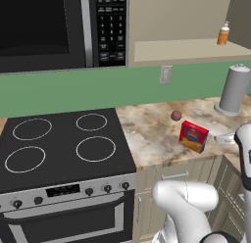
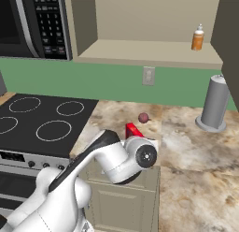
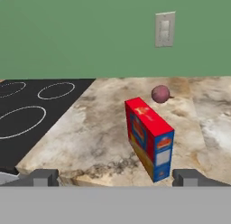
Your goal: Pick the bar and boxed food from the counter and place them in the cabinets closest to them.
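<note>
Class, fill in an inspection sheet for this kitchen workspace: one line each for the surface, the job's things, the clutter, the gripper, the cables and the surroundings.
Surface: marbled counter, right of the stovetop.
Job's things: the bar, a dark-red round thing behind the box; boxed food standing upright on the counter; open cabinet above it.
Clutter: grey cylinder on the counter; orange bottle on the cabinet shelf.
Gripper: gripper open, low before the box, not touching it.
Cables: nothing seen.
Surroundings: green wall, wall outlet, microwave.
</note>
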Robot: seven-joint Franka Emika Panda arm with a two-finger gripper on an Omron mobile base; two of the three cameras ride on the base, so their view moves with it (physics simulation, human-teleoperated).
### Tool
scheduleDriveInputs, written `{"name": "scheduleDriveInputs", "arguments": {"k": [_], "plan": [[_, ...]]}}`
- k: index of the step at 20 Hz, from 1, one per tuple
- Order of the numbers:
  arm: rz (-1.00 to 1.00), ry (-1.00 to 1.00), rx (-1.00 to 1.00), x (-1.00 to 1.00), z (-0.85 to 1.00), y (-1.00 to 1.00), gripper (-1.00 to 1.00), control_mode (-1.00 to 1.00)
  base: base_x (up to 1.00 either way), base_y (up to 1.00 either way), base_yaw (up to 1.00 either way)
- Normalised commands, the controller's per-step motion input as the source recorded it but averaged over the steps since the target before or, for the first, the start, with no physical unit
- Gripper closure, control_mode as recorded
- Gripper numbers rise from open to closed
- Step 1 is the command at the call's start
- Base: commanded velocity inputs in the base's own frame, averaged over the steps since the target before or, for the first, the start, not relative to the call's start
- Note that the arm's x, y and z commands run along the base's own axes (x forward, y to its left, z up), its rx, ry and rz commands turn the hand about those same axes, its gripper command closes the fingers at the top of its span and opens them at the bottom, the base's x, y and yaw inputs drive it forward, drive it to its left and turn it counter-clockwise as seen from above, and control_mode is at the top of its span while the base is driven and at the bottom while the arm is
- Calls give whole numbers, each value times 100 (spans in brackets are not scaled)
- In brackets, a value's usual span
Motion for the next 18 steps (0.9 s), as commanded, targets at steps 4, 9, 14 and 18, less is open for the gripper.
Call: {"name": "scheduleDriveInputs", "arguments": {"k": [4, 9, 14, 18], "plan": [[0, 0, 0, 0, -3, 0, -100, -100, 0, 0, 0], [0, 0, -1, 0, -23, 0, -100, -100, 0, 0, 0], [0, 0, 0, 0, -29, 0, -100, -100, 0, 0, 0], [0, 0, 0, 5, -26, 0, -100, -100, 0, 0, 0]]}}
